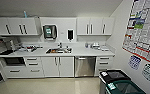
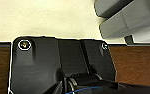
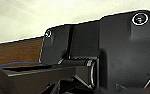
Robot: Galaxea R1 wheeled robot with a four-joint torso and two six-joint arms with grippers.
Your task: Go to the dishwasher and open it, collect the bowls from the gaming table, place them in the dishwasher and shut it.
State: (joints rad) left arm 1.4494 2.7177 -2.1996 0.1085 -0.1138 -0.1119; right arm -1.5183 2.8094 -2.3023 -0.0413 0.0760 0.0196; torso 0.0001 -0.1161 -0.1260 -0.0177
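Tool fingers unseen, dishwasher (image 1: 85,66) shut under counter (image 1: 91,52), sink (image 1: 56,51) contents unclear

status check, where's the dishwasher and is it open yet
Grippers: state cannot be told. Dishwasher ahead under the counter, right of the sink, door shut. Bins at near right; pale floor leads up to it.

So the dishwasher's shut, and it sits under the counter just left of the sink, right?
Not quite. The dishwasher is shut, but it sits under the counter to the right of the sink, not left. The head view shows it, with white cupboard doors directly below the sink.
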